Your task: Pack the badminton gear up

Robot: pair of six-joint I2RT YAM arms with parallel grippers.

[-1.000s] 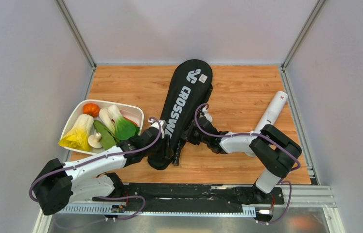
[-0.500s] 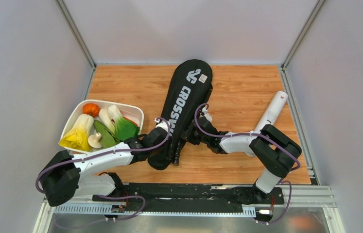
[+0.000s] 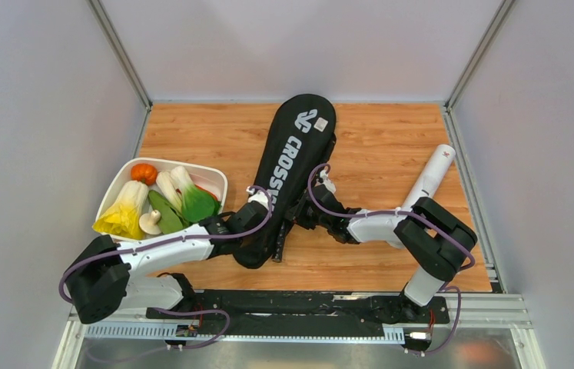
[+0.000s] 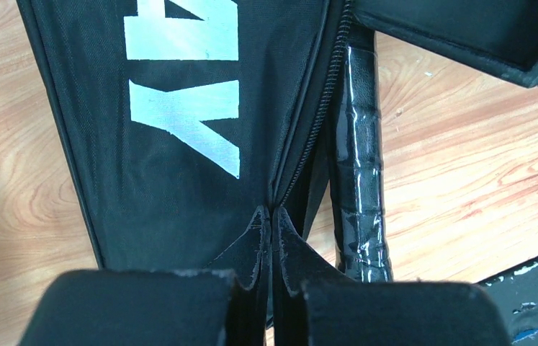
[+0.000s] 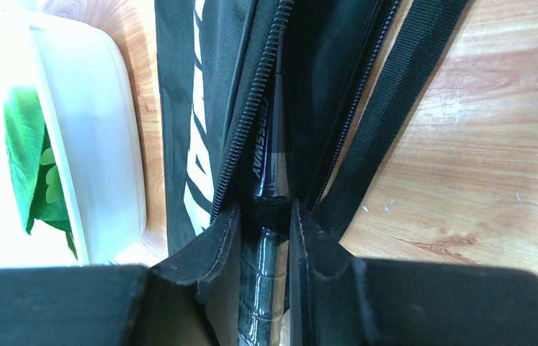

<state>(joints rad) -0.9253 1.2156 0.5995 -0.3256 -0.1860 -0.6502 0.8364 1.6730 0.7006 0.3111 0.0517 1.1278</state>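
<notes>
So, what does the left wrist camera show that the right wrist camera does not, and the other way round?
Only the left wrist view: the left gripper, shut at the zipper of the black racket bag. Only the right wrist view: the right gripper closed on a racket handle, the white tray holding a green toy vegetable, and a black strap. Both: the bag with white lettering, its zipper, a wrapped racket handle and the wooden table.

bag (image 3: 293,165) mid table (image 3: 376,138) | tray (image 3: 218,183) left of it | tube (image 3: 431,175) right | racket handle (image 4: 358,144) in bag's near opening
</notes>
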